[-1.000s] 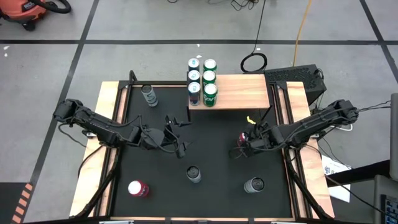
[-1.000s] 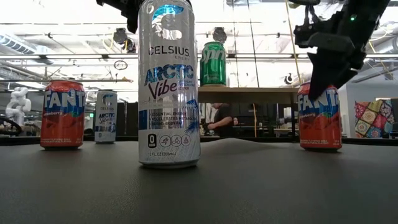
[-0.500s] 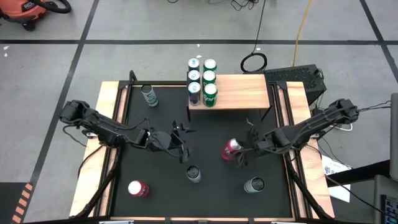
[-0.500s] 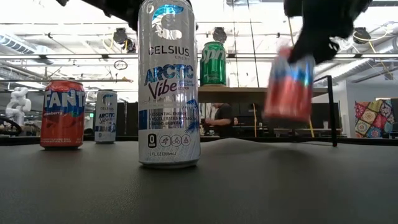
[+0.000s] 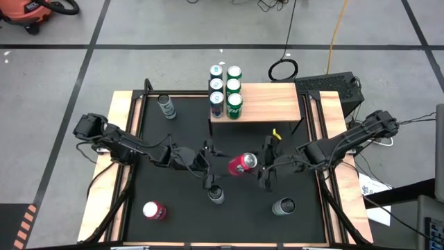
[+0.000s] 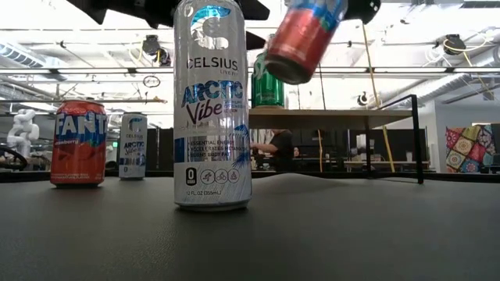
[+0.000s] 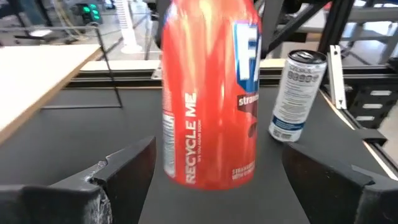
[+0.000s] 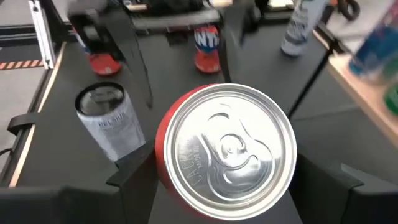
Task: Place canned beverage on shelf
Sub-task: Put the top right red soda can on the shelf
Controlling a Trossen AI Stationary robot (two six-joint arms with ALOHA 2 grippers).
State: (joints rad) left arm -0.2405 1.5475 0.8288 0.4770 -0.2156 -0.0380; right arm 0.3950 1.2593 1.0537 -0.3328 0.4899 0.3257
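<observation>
My right gripper is shut on a red Fanta can, held high over the middle of the black table. In the low view the can is tipped, its bottom pointing down and to the left. My left gripper is open just left of the can. In its wrist view its fingers stand apart on either side of the can without touching it. The shelf, a light-wood board on thin black legs, stands at the far edge with several green and blue-white cans at its left end. My right gripper pinches the red can between its two fingers, on opposite sides of the wall just below the top rim. The fingers lie along the can, whose lid faces the wrist. The can is lifted clear and tipped, its bottom toward the left gripper.
A tall silver Celsius can stands just near of both grippers. A grey can stands near right, a red can near left and a silver can far left. Wooden rails run along both sides.
My right gripper has lifted the red can off the table at the right and carried it up and toward the table's left, tipping it from upright to slanting, bottom leftward. My left gripper has moved toward the table's right, up to the can.
</observation>
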